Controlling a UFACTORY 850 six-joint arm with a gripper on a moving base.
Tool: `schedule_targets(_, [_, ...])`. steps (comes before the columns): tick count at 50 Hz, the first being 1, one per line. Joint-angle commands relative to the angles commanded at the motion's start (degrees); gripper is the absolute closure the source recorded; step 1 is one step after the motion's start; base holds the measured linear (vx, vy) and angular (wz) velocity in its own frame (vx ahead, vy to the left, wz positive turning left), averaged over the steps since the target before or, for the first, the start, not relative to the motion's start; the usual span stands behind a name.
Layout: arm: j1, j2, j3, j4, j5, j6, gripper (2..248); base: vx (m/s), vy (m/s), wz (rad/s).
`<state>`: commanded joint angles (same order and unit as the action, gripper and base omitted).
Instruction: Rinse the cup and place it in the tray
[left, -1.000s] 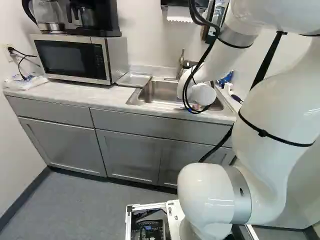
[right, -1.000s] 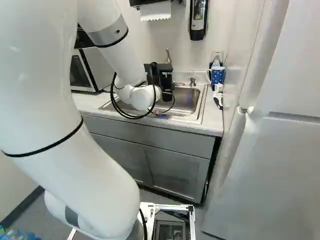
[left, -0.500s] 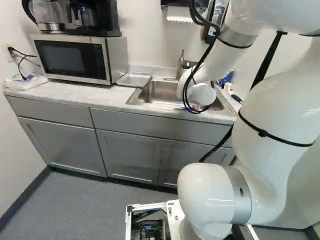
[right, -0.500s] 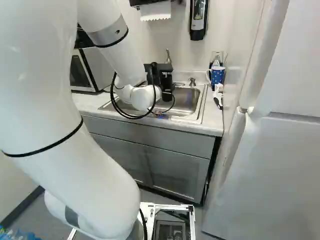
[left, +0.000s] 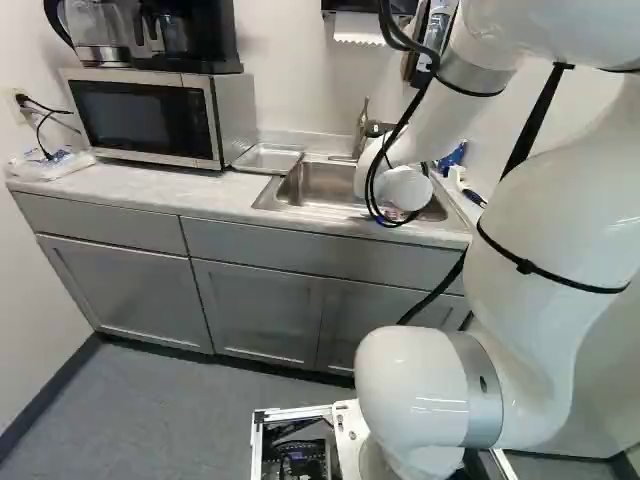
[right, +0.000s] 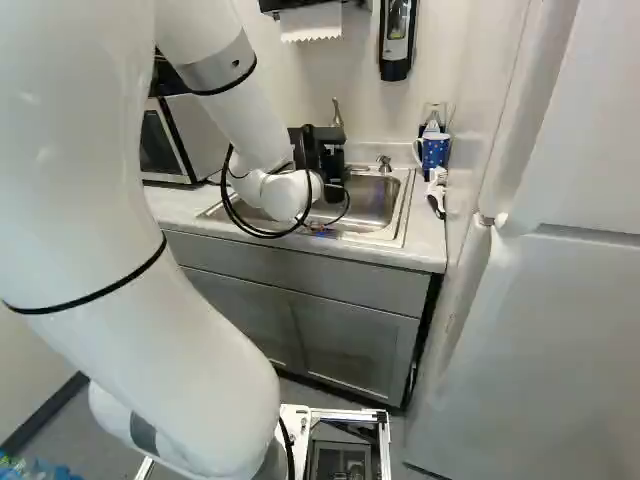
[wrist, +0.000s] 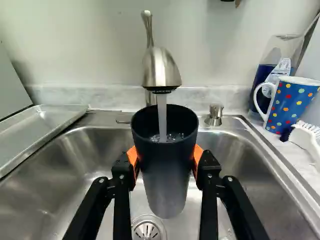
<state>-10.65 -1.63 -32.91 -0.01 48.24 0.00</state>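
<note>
Black cup (wrist: 167, 170) upright under water (wrist: 161, 115); tray (wrist: 35, 125) beside sink (wrist: 60, 170).

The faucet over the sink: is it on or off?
On: in the wrist view, water runs from the faucet into the dark cup.

Bright, diffuse light glints off the steel sink (wrist: 65, 165) and casts faint shadows on the wall (wrist: 75, 50).

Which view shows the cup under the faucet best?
The wrist view: the cup is in plain sight, held in the gripper, with water from the faucet running in. In the left base view the arm blocks it; in the right, it cannot be told from the dark gripper.
</note>
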Motion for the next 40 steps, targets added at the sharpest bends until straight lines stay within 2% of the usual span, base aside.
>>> schedule_targets(40, [0.0,0.0,0.0,0.0,0.0,0.0,127,0.000,0.000,0.000])
